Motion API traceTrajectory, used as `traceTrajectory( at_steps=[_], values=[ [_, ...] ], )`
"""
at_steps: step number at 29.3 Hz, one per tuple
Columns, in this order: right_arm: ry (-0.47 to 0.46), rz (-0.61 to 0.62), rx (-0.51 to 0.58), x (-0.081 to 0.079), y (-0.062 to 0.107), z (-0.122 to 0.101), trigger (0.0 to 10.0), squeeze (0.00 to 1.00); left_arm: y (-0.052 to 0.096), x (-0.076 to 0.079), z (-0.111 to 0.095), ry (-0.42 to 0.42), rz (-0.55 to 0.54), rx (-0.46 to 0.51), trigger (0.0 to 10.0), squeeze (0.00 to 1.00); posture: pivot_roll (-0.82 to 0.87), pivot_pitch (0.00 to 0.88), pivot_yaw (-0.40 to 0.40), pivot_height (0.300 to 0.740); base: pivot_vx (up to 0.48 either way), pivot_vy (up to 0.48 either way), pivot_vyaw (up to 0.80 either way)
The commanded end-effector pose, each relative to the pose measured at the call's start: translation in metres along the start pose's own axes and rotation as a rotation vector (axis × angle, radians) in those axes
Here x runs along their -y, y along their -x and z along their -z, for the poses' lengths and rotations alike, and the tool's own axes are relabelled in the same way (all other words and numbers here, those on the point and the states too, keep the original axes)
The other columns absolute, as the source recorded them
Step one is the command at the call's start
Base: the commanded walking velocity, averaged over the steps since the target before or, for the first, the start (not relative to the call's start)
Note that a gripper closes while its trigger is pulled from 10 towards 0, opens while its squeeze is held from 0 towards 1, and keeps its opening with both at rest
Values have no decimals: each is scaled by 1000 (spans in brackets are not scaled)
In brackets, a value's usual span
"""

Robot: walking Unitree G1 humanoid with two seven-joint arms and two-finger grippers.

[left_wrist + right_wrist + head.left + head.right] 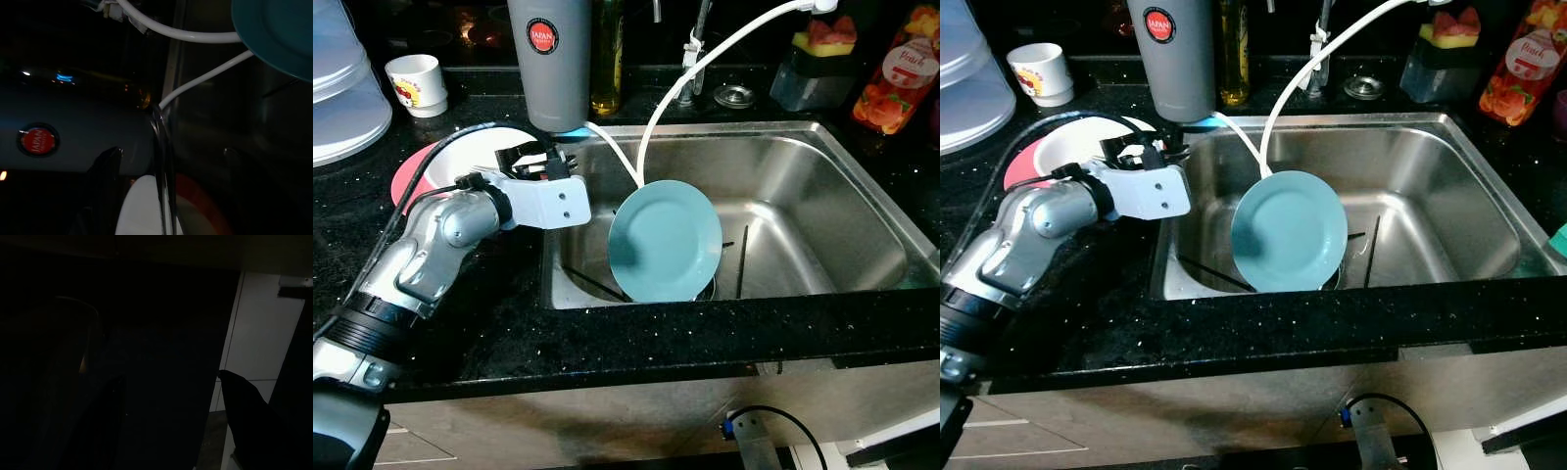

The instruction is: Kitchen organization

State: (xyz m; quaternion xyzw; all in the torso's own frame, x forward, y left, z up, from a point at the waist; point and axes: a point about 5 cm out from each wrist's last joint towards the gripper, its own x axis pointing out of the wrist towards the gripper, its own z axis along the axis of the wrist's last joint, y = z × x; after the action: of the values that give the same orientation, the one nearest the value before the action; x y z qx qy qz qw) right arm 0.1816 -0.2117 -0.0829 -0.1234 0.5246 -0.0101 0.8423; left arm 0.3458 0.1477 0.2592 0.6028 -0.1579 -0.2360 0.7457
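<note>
Sink: a steel rectangular sink [822, 186] is set in a black speckled stone counter [636, 338].
Teal plate: a round teal plate [665, 241] stands tilted on its edge inside the sink, at the near left part, leaning over the drain.
Hoses: two thin white hoses [705, 69] come down from the far side and pass behind the teal plate.
White plate: a round white plate [460, 157] lies on a pink round plate [403, 181] on the counter, just left of the sink.
Left gripper: the left gripper [536, 160] is over the right edge of the white plate, near the sink's left rim. In the left wrist view one black finger [105, 178] stands beside the white plate's edge (the other finger is too dark to make out), so I cannot tell if it is open or closed.
Grey container: a tall grey cylinder with a red round label [548, 59] stands just behind the gripper.
Cup: a small white printed cup [416, 83] is at far left.
Right gripper: the right gripper [171, 396] hangs in the dark, its fingers spread apart.
</note>
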Motion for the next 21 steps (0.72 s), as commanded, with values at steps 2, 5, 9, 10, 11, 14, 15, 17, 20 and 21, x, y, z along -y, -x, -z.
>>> traceTrajectory(
  at_steps=[2, 5, 9, 10, 11, 14, 15, 17, 20, 21],
  values=[
    [-5, 0, -26, 0, 0, 8, 10000, 0, 6, 0, -3, -36, -18, -7, 10000, 0, 19, 117, -3, 740, 0, 0, 0],
    [-2, -3, -29, -1, 0, 8, 10000, 0, 11, 2, -6, -9, -38, -2, 10000, 0, 16, 109, 3, 740, 0, 0, 0],
    [-1, -4, -31, -2, 0, 9, 10000, 0, 15, 12, -11, 12, -17, 7, 10000, 0, 18, 106, 5, 740, 0, 0, 0],
    [-2, -5, -31, -2, 0, 8, 10000, 0, 16, 13, -12, 14, -15, 8, 10000, 0, 18, 106, 6, 740, 0, 0, 0],
    [-3, -5, -31, -2, 0, 8, 10000, 0, 18, 15, -13, 15, -17, 7, 10000, 0, 23, 111, 6, 740, 0, 0, 0],
    [-4, -6, -31, -2, 0, 8, 10000, 0, 21, 15, -15, 20, -32, -8, 10000, 0, 24, 111, 6, 740, 0, 0, 0],
    [-5, -7, -31, -2, 0, 8, 10000, 0, 22, 16, -15, 20, -32, -13, 10000, 0, 27, 110, 7, 740, 0, 0, 0],
    [-6, -8, -30, -3, 0, 8, 10000, 0, 24, 18, -12, 22, -36, -32, 10000, 0, 28, 108, 6, 740, 0, 0, 0],
    [-9, -11, -29, -4, 0, 7, 10000, 0, 28, 17, 0, 13, -64, -87, 10000, 0, 27, 102, 4, 740, 0, 0, 0],
    [-9, -11, -29, -4, 0, 7, 10000, 0, 29, 16, 1, 14, -69, -93, 10000, 0, 27, 102, 4, 740, 0, 0, 0]
  ],
)
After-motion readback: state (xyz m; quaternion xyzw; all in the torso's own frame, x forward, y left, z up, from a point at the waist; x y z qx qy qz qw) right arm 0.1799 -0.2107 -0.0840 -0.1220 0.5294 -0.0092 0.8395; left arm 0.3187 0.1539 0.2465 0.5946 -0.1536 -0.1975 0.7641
